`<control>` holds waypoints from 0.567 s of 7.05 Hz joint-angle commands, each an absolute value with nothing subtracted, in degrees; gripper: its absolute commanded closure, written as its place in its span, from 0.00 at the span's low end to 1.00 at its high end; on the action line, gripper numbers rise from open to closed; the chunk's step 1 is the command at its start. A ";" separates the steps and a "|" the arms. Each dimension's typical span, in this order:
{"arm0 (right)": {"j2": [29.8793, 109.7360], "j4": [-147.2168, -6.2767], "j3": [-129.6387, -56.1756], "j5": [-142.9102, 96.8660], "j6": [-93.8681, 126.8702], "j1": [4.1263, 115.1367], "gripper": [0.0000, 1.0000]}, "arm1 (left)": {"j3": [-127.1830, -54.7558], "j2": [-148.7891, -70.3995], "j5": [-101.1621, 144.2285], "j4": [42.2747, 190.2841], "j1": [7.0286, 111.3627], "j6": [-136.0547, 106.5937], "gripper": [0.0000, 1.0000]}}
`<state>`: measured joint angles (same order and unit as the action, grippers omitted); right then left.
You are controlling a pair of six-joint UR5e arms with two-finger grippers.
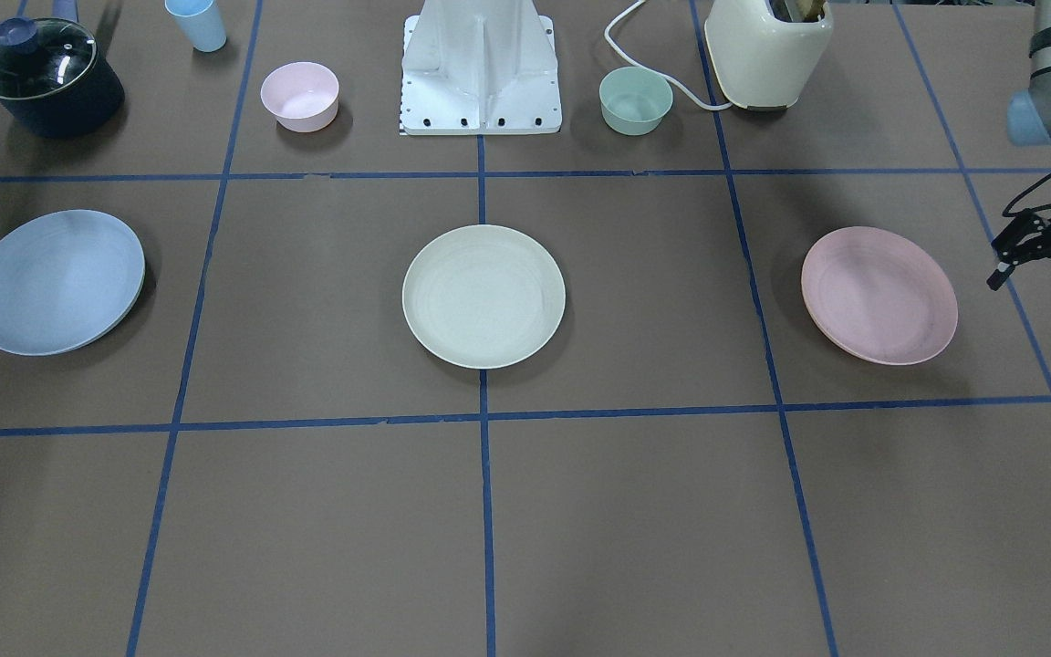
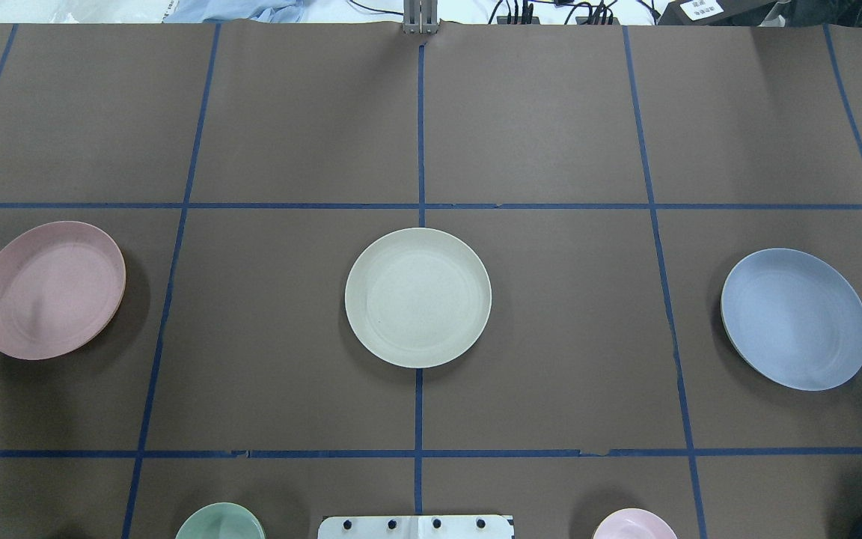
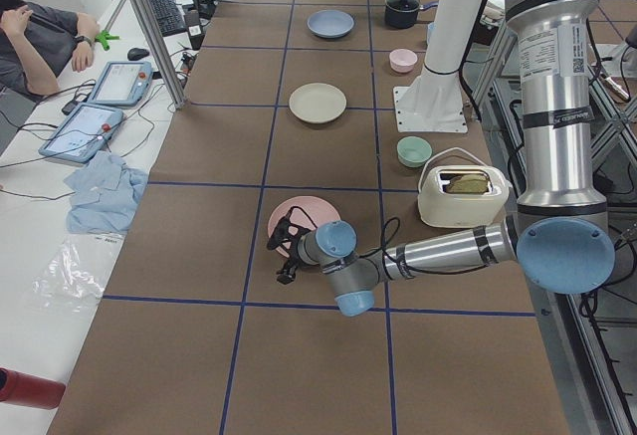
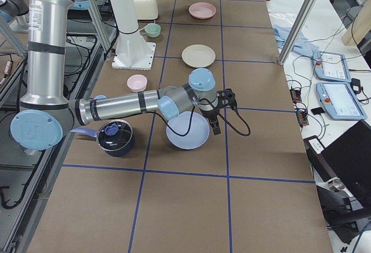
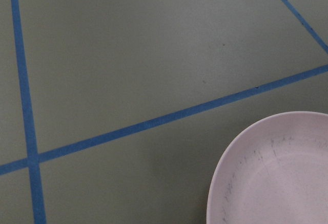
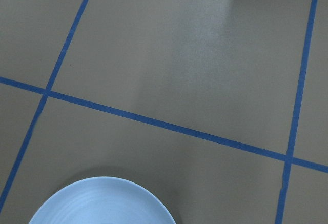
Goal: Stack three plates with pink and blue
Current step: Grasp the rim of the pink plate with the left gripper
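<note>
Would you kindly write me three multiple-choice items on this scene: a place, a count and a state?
1. Which plate lies in the middle of the row? A) pink B) cream-white C) light blue
2. How many small bowls flank the robot's base? A) one B) two C) four
3. How do the plates lie? A) all stacked B) two stacked, one apart C) all apart
1 B: the cream-white plate lies between the pink plate and the light blue plate.
2 B: a pink bowl and a green bowl stand either side.
3 C: bare table shows between them all.
</note>
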<state>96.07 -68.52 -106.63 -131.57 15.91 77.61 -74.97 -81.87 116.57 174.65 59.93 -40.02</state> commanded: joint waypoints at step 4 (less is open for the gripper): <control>96.15 -68.47 -106.52 -131.57 15.91 77.61 0.00 | -73.48 -81.83 113.55 178.07 54.23 -45.09 0.72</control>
